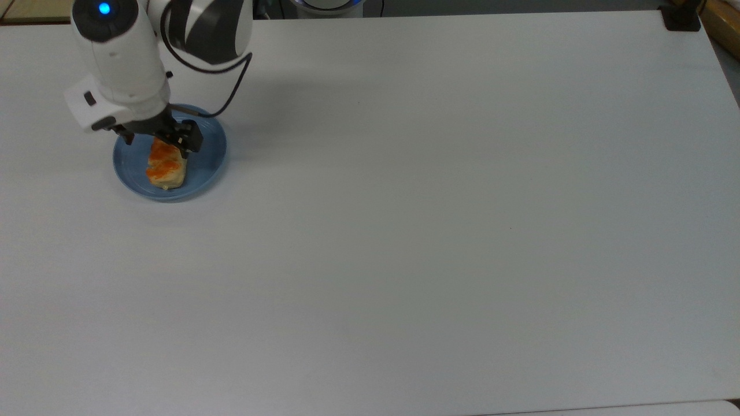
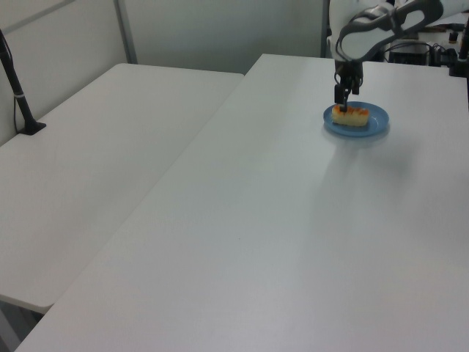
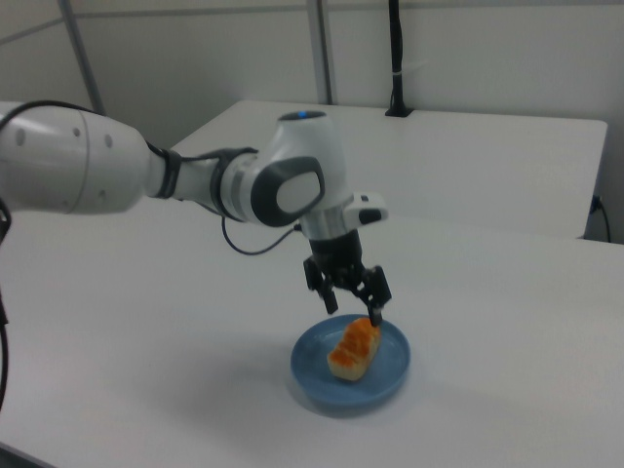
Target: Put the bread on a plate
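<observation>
Bread (image 3: pixel 353 348) lying on plate (image 3: pixel 388 382), pincer (image 3: pixel 353 304) spread, empty (seemingly just above); white table (image 1: pixel 439 219) around.

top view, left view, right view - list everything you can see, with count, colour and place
bread: one, pale beige with orange-brown top, lying on the plate
plate: one, light blue, near the top view's upper left of the table
table: one, white, under the plate
second table: one, white, on the left view's left, butted against the first
black post: one, clamped at the second table's far edge
arm: one, white and dark grey, reaching over the plate
gripper: one, black, open, just above the bread, not gripping it
</observation>
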